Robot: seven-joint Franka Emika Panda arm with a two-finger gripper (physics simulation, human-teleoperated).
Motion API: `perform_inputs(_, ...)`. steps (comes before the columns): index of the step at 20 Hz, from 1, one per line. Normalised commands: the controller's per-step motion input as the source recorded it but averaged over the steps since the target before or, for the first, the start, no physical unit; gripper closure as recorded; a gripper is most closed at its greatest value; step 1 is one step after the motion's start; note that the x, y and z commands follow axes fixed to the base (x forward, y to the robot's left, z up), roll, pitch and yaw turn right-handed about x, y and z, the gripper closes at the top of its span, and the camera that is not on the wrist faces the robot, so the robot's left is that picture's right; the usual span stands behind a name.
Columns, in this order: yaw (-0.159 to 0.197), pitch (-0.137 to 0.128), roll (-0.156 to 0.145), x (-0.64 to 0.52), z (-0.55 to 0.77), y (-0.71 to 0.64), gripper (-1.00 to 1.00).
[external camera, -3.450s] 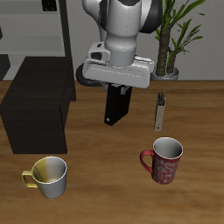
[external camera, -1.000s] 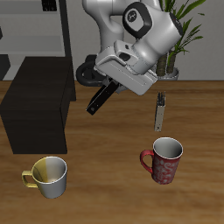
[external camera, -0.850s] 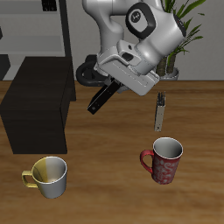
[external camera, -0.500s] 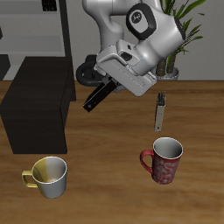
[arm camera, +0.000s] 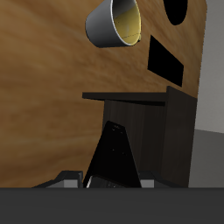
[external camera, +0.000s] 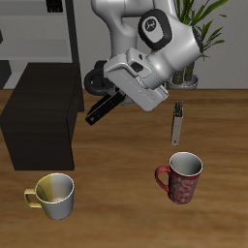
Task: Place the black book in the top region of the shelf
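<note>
The black book (external camera: 104, 107) hangs tilted in the air, held by my gripper (external camera: 120, 93), which is shut on its upper end. Its lower end points toward the shelf (external camera: 41, 114), a low matte-black cabinet near the table's back. The book is beside the shelf's upper edge and does not touch it. In the wrist view the book (arm camera: 114, 159) runs out from between the fingers toward the shelf (arm camera: 149, 122).
A grey mug with a yellow inside (external camera: 53, 195) stands near the front edge and shows in the wrist view (arm camera: 116, 21). A red mug (external camera: 180, 176) stands near the front edge too. A slim grey upright object (external camera: 177, 123) and a potted plant (external camera: 194, 39) stand farther back.
The book has been lifted from upright over the table, tilted toward horizontal, and carried toward the shelf. Over the last second it moved further toward the shelf.
</note>
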Motion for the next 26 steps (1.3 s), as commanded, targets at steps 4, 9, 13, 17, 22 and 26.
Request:
perform_inputs(4,-0.01,-0.018,-0.035,0.07,0.08,0.03,1.0)
perform_inputs(9,0.01,0.006,0.009,-0.01,-0.04,0.04,1.0)
perform_inputs(13,0.012,-0.011,0.006,0.09,-0.05,0.05,1.0)
perform_inputs(17,0.018,0.018,-0.002,0.08,-0.16,-0.05,1.0)
perform_inputs(22,-0.001,0.016,-0.026,0.1,-0.11,-0.12,1.0)
perform_inputs(26,-0.005,0.005,-0.031,0.13,-0.05,-0.15,1.0)
